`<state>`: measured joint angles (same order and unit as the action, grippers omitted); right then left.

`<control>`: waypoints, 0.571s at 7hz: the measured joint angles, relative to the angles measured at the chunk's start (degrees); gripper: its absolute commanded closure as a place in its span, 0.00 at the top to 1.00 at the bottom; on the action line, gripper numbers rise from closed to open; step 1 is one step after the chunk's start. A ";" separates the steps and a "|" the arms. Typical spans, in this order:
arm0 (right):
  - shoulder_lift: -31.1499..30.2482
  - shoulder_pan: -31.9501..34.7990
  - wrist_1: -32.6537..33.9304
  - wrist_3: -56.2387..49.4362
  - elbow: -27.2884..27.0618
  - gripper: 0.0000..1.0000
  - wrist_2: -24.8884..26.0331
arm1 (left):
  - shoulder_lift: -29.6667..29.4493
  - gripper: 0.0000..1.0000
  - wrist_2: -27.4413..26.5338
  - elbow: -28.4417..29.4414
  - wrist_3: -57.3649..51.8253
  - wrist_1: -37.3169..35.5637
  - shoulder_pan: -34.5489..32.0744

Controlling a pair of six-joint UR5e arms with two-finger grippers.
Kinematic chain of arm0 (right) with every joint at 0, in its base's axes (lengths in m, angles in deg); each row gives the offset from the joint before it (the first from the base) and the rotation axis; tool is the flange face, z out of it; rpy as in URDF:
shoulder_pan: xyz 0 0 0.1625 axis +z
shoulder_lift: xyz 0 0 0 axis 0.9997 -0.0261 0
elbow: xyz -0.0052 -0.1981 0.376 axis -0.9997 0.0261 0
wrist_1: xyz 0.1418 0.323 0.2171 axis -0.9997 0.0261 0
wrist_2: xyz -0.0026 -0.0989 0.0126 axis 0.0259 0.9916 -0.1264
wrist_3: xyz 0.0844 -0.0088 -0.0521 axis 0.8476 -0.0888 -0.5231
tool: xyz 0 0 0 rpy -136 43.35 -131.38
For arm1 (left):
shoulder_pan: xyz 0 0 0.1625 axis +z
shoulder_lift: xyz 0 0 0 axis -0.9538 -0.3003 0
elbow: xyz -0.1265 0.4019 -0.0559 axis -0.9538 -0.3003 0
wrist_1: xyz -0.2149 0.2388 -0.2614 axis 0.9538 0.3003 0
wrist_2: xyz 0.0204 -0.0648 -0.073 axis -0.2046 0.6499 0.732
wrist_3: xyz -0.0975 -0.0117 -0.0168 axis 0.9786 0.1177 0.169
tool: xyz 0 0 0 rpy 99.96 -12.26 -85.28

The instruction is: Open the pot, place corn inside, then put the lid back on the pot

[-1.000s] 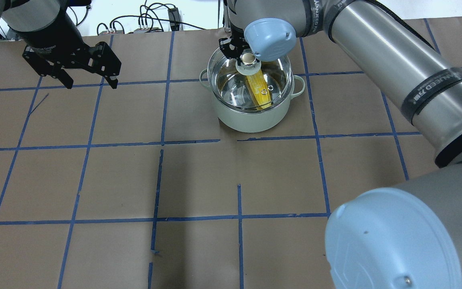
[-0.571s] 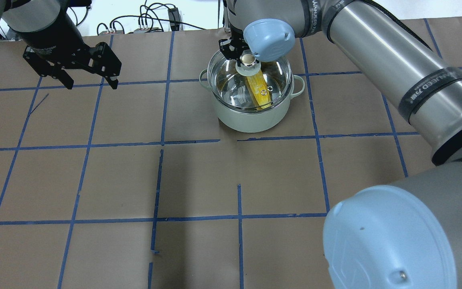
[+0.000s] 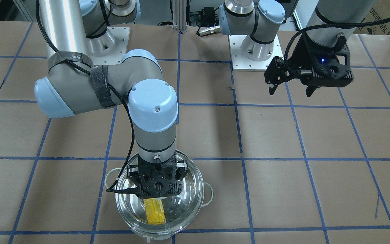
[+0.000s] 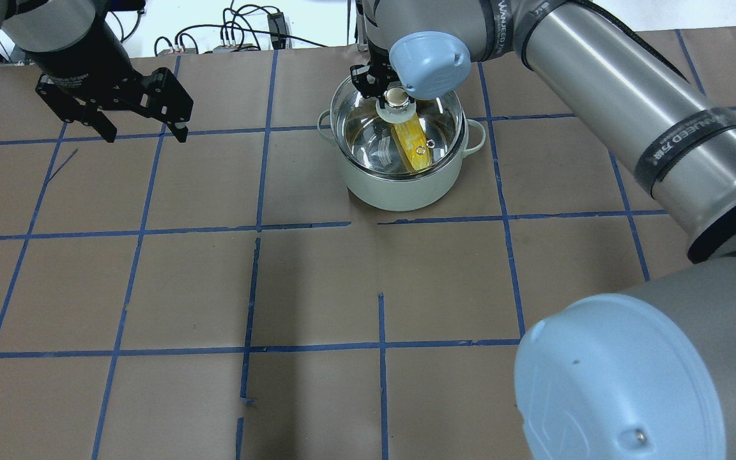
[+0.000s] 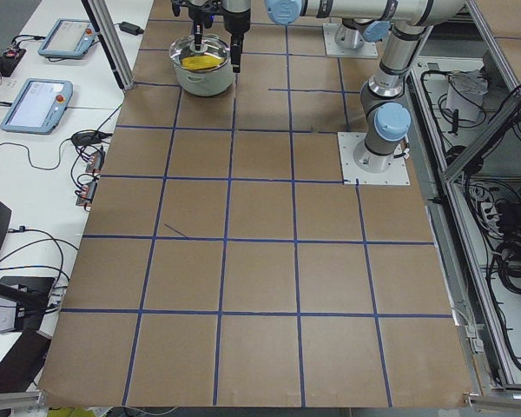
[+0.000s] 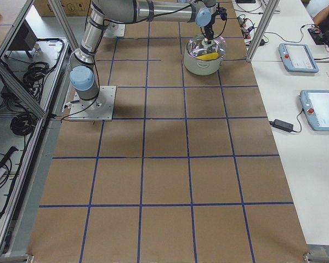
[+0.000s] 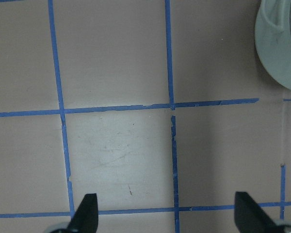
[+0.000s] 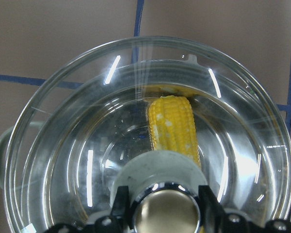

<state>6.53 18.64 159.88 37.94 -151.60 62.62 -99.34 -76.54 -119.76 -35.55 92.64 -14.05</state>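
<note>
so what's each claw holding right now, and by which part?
Right claw grips the lid by its central knob, fingers on either side. Left claw is open and holds nothing.

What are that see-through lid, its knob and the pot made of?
The lid looks like clear glass: the corn shows through it and light streaks glint on it. Its knob seems polished metal by its mirror shine, on a pale, perhaps plastic base. The pot is pale and matte outside, likely enamelled or painted metal; I cannot tell for sure.
</note>
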 measured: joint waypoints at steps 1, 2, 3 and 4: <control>-0.22 -0.01 -0.59 -0.01 -0.22 0.08 -0.04 | 0.09 1.00 -0.02 0.00 -0.04 0.00 0.00; -0.40 -0.01 -1.42 -0.01 -0.29 0.08 -0.09 | 0.15 1.00 -0.02 0.00 -0.08 0.00 0.00; -0.47 0.00 -2.02 -0.01 -0.37 0.08 -0.19 | 0.13 1.00 -0.05 0.01 -0.11 0.00 0.00; -0.50 -0.01 -2.50 -0.01 -0.23 0.08 -0.29 | 0.08 1.00 -0.04 0.05 -0.12 0.00 0.00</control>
<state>6.03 18.64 157.39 37.93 -151.83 62.33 -99.26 -76.58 -119.71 -35.66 92.64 -14.05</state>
